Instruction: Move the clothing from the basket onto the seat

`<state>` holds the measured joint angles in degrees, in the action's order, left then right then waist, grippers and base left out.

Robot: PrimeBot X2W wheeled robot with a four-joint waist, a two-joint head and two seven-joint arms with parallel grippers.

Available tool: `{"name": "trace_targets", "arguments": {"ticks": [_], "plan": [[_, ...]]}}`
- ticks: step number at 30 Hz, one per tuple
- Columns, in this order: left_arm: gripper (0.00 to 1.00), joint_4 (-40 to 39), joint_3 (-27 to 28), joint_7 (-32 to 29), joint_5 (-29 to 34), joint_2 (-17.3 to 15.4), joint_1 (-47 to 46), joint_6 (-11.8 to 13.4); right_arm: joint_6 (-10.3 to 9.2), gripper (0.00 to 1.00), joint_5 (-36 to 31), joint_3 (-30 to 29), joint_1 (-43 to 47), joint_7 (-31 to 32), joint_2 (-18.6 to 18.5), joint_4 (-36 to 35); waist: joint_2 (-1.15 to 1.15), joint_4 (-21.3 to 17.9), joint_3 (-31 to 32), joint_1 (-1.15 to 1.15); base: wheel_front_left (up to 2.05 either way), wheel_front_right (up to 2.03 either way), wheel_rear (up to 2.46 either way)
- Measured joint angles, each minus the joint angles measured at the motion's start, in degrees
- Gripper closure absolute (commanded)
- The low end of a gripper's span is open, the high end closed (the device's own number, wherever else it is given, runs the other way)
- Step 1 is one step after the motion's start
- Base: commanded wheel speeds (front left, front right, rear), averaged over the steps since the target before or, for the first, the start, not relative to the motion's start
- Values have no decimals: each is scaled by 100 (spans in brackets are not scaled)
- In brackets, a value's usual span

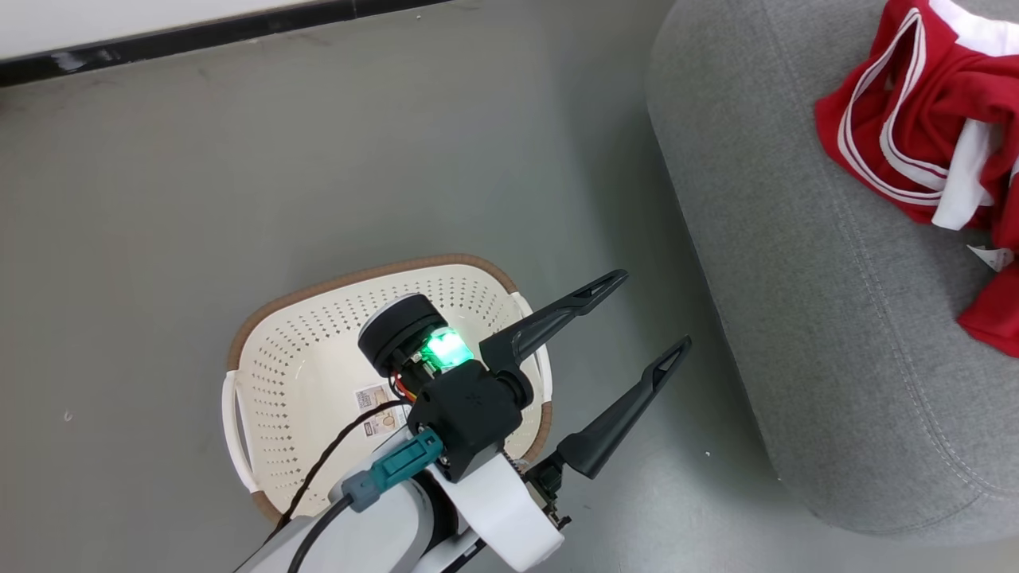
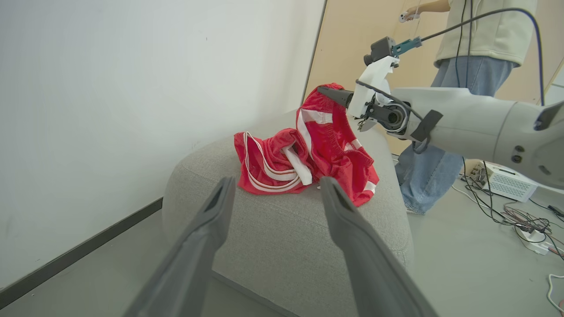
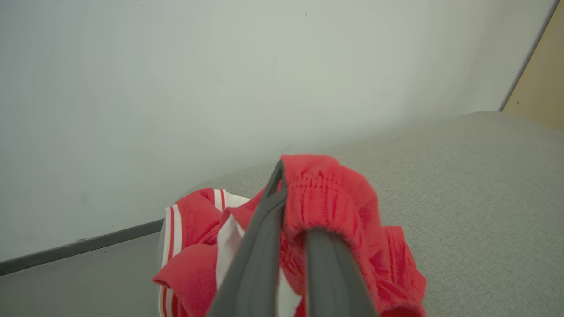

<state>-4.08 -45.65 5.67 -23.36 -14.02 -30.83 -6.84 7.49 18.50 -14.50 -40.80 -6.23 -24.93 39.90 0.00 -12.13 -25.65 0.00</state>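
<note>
We see the clothing (image 1: 923,119), red with white stripes, heaped on the far right part of the seat (image 1: 796,278), a big grey cushion. One piece is held up by its elastic waistband, where our right pincer (image 2: 330,92) is clenched on the fabric, and the rest of it drapes down onto the heap. The basket (image 1: 302,358) stands on the floor (image 1: 318,159) to the left of the seat, well apart from the garments, with a label showing on its bottom. Our left pincer (image 1: 653,309) hangs just past the basket's right rim, fingers spread wide and grasping nothing, pointing toward the seat. Beyond the seat stands a person (image 2: 425,176) in jeans, with cables on the floor nearby
</note>
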Motion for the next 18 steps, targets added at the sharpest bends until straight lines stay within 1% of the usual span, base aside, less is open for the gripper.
{"name": "trace_targets", "arguments": {"ticks": [9,18], "plan": [[0,298,-37,151,-20,-59,0,-7,0,0,10,187,253,-102,121,-47,0,-185,148,0,0,0,0],[0,589,-36,302,-114,-138,18,-9,0,0,34,349,622,-182,114,-448,0,-399,406,0,0,0,0]]}}
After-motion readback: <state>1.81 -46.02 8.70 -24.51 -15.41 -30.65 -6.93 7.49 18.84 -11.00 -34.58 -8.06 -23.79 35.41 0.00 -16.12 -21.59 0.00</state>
